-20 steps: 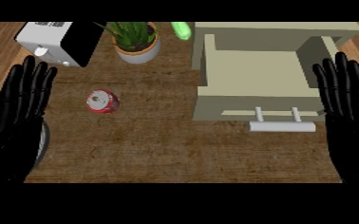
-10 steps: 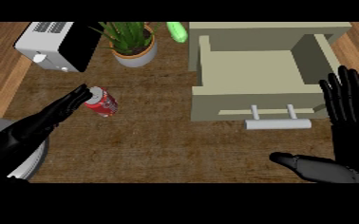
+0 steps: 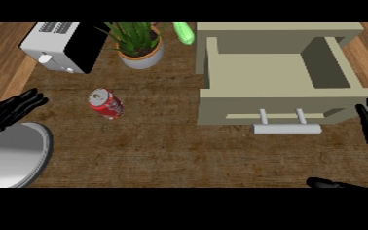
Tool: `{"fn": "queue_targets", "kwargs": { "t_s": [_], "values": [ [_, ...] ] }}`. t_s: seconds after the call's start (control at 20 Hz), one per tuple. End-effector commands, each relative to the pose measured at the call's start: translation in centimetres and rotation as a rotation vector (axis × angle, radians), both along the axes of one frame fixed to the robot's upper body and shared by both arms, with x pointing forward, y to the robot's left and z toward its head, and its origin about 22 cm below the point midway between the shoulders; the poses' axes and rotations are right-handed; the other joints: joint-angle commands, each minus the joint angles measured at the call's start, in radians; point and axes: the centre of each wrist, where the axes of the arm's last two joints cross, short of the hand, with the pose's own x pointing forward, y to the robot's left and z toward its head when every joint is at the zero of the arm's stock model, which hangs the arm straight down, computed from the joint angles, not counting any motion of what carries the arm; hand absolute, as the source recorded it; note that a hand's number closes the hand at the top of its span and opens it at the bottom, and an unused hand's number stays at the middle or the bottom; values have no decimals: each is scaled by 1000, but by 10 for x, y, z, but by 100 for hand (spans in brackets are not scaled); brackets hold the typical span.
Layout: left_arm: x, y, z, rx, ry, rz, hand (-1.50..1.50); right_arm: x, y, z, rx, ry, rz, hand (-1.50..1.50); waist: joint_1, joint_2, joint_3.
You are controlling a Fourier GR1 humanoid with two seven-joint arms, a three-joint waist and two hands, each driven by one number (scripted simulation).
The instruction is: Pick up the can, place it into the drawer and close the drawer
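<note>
Dark wood surface (image 3: 165,146), white toaster (image 3: 61,46) top left, a potted plant (image 3: 137,44) beside it, silvery round pan (image 3: 22,156) lower left.

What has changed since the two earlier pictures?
The left hand has drawn back to the left edge, away from the red can, without taking it. The right hand has dropped to the lower right corner. The can and the open beige drawer stayed put.

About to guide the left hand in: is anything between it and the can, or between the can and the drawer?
Nothing visible. Bare counter separates the left hand from the can, and the can from the open drawer. The potted plant stands behind that line.
</note>
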Motion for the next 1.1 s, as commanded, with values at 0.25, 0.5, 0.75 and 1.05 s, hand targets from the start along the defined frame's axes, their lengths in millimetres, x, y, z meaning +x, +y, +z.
{"fn": "queue_targets", "kwargs": {
  "t_s": [0.25, 0.5, 0.75, 1.05],
  "values": [
    [-9, 28, 10, -26, 51, 28, -150, -40, -45, 4, -17, -19, 5, -150, -2, -2, 1],
    [5, 22, -5, -96, 162, 51, -150, -48, -33, -11, -10, -2, -5, -150, -9, 0, 1],
    [13, 6, 3, -113, 238, 35, -150, -48, -53, -34, 6, 2, -6, -150, -3, 0, 1],
    [35, -17, -7, -125, 312, 31, -150, -50, -61, -15, 6, 10, 6, -150, -4, 1, 0]
  ]
}}
